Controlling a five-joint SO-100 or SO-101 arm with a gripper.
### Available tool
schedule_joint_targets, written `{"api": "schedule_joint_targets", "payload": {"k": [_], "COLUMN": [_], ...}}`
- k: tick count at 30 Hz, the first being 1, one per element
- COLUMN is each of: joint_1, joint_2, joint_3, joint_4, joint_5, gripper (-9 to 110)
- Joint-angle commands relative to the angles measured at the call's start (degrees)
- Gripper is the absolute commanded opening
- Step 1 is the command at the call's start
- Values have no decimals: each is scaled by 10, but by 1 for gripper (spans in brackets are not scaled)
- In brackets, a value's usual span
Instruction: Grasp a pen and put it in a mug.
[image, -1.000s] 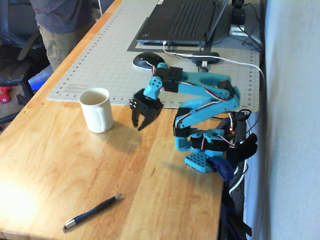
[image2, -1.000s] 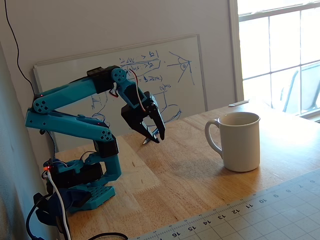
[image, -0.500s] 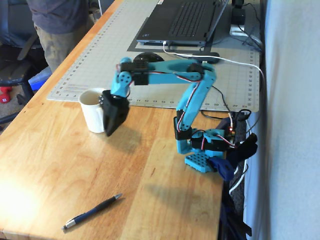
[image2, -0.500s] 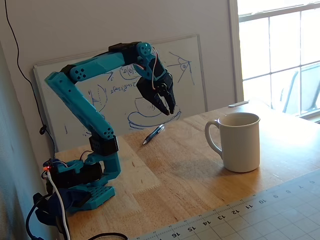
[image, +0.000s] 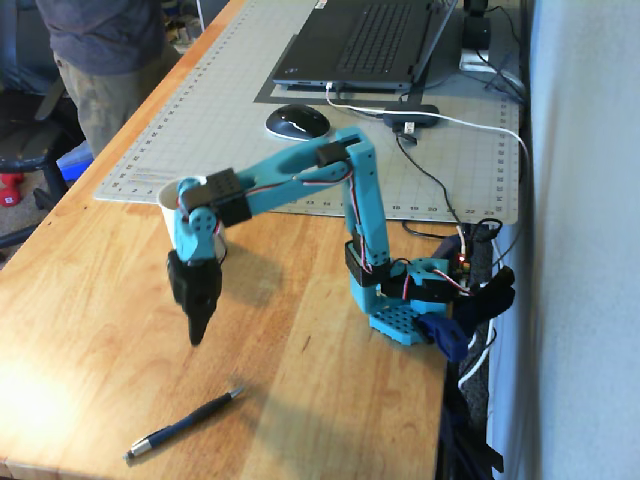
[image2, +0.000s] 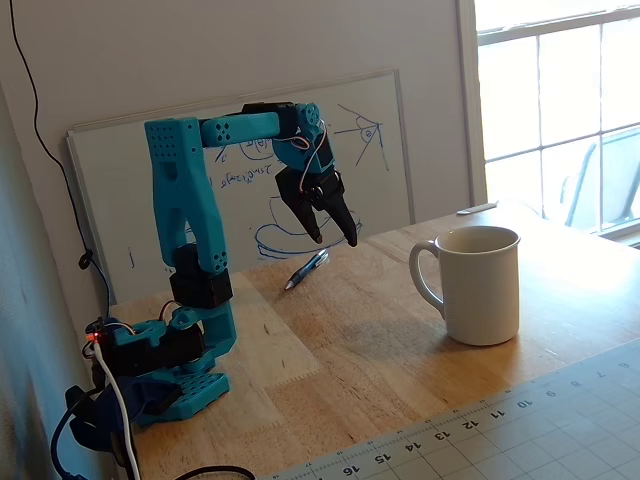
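The dark blue pen (image: 185, 425) lies flat on the wooden table near its front edge; it also shows in the other fixed view (image2: 307, 270), beyond the gripper. My gripper (image: 196, 340) points down and hangs in the air above the table, short of the pen and not touching it. Its black jaws (image2: 334, 240) stand apart and hold nothing. The cream-white mug (image2: 480, 285) stands upright with its handle toward the arm. In the first fixed view only parts of the mug's rim (image: 170, 195) and side show behind the wrist.
A grey cutting mat (image: 200, 110) covers the far part of the table, with a mouse (image: 296, 122) and a laptop (image: 365, 40) on it. Cables (image: 440, 190) run to the arm's base (image: 400, 320). A whiteboard (image2: 390, 150) leans on the wall. A person (image: 105, 60) stands at the table's far corner.
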Motion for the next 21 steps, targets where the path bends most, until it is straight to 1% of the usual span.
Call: {"api": "schedule_joint_targets", "payload": {"k": [1,13,21], "joint_1": [-49,-124,-132], "joint_2": [-46,-257,-304], "joint_3": [-98,-310,-344], "joint_4": [-11,-4,-4], "joint_5": [27,47,46], "gripper": [31,32,31]}}
